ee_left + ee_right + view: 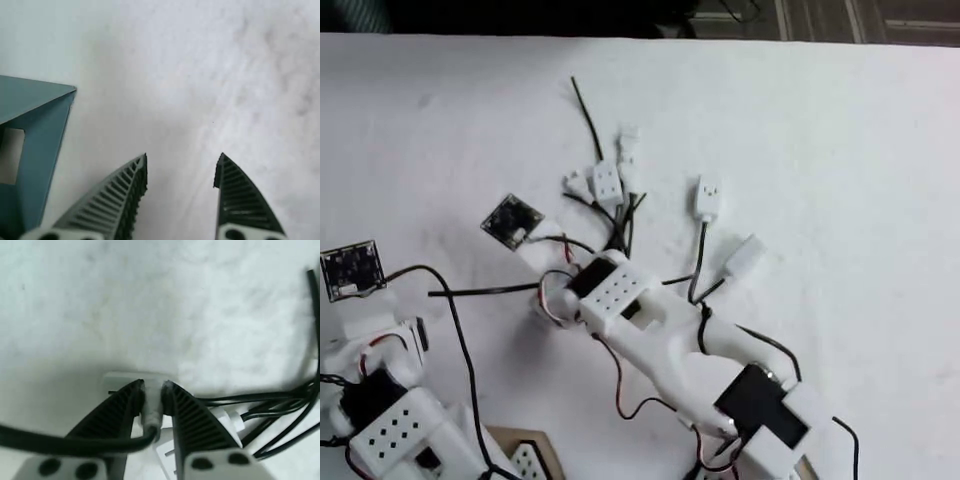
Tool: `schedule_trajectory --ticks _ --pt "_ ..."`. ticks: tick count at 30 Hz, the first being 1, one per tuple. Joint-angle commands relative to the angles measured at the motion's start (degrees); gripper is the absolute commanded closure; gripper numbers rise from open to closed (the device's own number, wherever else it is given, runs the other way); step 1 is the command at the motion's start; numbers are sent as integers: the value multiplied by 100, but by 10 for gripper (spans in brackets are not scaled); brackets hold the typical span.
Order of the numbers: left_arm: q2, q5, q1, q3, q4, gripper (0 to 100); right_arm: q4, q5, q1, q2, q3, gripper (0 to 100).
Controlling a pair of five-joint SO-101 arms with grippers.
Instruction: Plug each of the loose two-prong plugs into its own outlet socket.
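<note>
Right end effector (152, 387) clamped on two-prong plug (150, 419), mid tabletop (840, 130).
Plug's long axis runs along the fingers; white block (119, 379), likely a socket, touches the tips. Left end effector (181, 165) apart, near-left corner, farther off.

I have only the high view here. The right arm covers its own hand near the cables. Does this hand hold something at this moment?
Observer: Yes. The right wrist view shows the right hand shut on a white plug, with its black cable coming out to one side.
Operator: Thank you. And the left hand, is it open?
Observer: The left wrist view shows the left hand open, holding nothing, over bare table.
</note>
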Motion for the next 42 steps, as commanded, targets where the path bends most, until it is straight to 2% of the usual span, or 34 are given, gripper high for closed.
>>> schedule_trajectory --ticks 1,15,20,30,37,42 --pt "-75 53 101 -26 -35 774 303 53 119 215 35 981" --pt "-75 62 101 -26 -44 774 831 88 -57 233 35 981" --pt "-75 62 101 -26 -44 774 919 53 13 -180 -70 981" --pt "-75 62 110 -26 -44 774 1200 62 927 -2369 -158 981" --pt "-75 62 110 -26 -44 774 1182 35 1068 -2378 -123 981" --pt "-75 62 110 -18 -44 774 866 88 1701 -2396 -457 981"
